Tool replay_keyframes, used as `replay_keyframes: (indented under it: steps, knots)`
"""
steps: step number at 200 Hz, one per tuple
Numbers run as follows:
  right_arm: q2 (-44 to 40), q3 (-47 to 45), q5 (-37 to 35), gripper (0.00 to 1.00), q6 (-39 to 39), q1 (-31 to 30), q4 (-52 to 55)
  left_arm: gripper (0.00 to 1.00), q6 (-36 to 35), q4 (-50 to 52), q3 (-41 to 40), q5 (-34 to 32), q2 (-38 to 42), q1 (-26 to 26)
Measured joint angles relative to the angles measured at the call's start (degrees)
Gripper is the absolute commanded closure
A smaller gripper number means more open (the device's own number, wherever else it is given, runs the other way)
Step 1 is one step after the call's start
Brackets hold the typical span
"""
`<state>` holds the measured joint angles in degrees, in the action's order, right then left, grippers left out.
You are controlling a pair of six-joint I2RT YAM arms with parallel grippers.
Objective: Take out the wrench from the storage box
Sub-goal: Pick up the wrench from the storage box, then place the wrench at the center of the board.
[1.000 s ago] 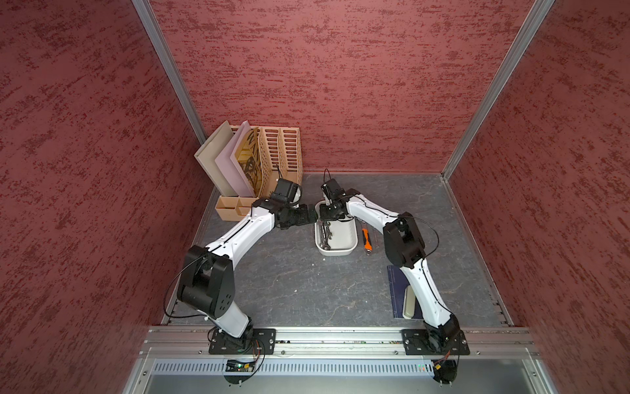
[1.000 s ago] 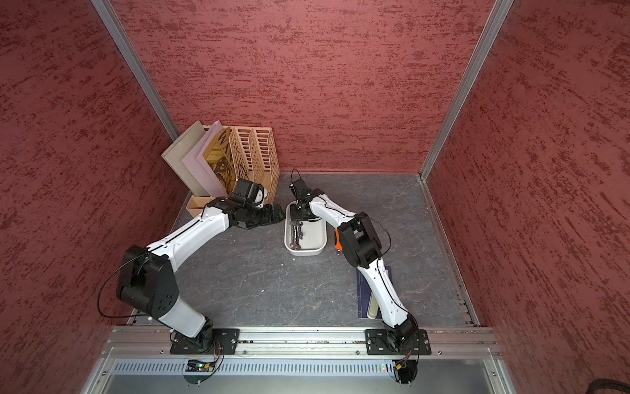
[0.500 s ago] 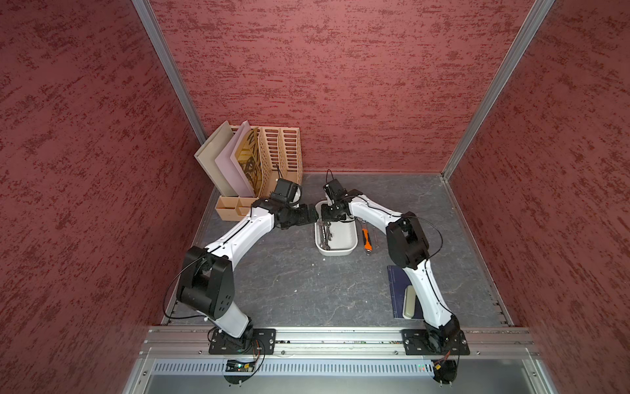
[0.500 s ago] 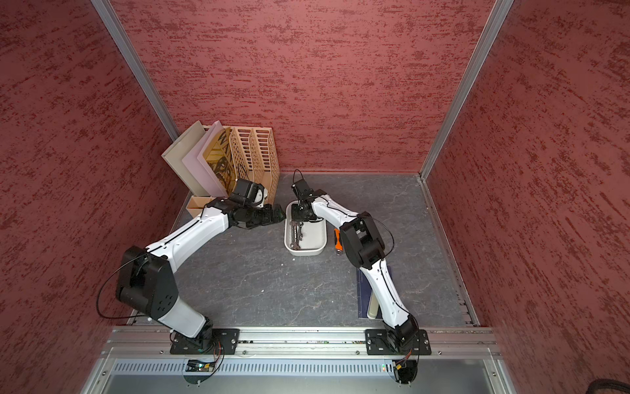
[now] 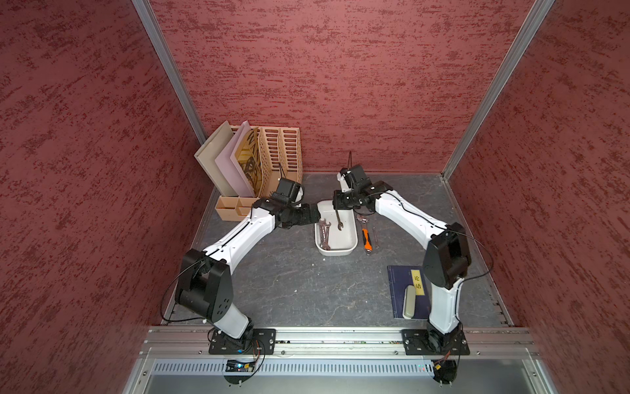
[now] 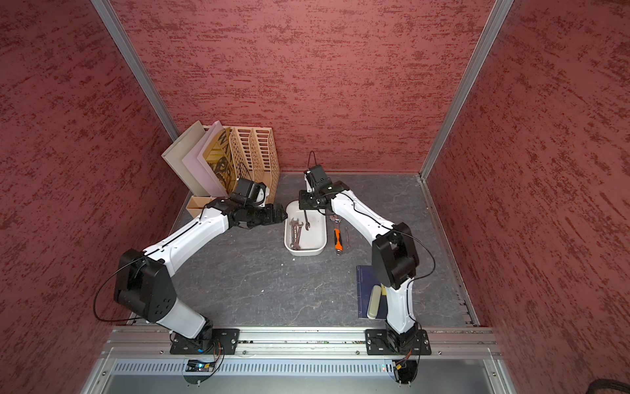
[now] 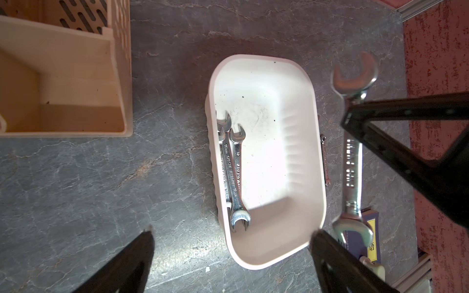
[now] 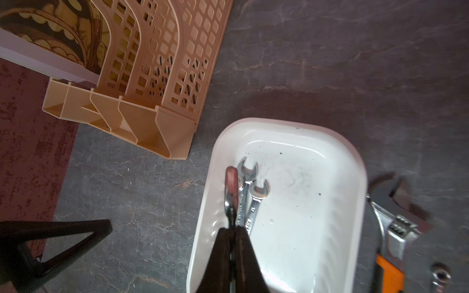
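In both top views, right of centre, the right jaws are pinching a wrench [image 5: 338, 220] [image 6: 306, 221] over the box [image 5: 335, 251] [image 6: 305, 251]. The left jaws are standing spread beside its rim.

Left wrist view: the pinch is sitting near one end of the wrench [image 7: 351, 157], and two more wrenches [image 7: 234, 172] are lying inside.

Right wrist view: the wrench [image 8: 231, 192] is showing edge-on, so it could be pivoting loose and dropping back.

Red walls [image 5: 341, 68] are enclosing the grey counter [image 5: 289, 283].

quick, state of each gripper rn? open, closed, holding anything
left gripper: open, holding nothing
right gripper: shut on a silver open-ended steel wrench, held above the white rounded plastic storage box
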<state>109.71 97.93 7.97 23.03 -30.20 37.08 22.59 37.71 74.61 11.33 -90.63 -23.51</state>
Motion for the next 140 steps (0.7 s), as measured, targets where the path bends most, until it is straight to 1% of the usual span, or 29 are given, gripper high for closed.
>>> replay_keyframes:
  steps: [21, 36, 51, 71, 110, 140]
  knots:
    - [-6.3, -8.6, 0.0, 1.00, -2.2, 5.0, -1.4, 0.00, -0.2, 0.1, 1.4, -0.2, 0.0, -0.9]
    - [-8.9, -14.0, 0.0, 1.00, -3.7, 8.5, -2.1, 0.00, -0.2, 0.2, 2.4, -0.3, 0.0, -1.4]
    - [-9.7, -18.4, 0.0, 1.00, -5.1, 12.2, -2.8, 0.00, -0.2, 0.2, 3.1, -0.3, -0.2, -1.9]
    - [-9.0, -22.8, 0.5, 1.00, -6.7, 15.6, -3.7, 0.00, -0.2, 0.2, 3.9, -0.2, -0.6, -2.5]
    - [-4.0, -24.1, 2.5, 1.00, -9.8, 18.8, -5.5, 0.00, -0.5, 0.3, 4.8, 0.2, -2.2, -2.9]
    - [-1.3, -24.1, 3.5, 1.00, -12.1, 20.0, -6.7, 0.00, -0.7, 0.4, 4.9, 0.2, -2.2, -2.9]
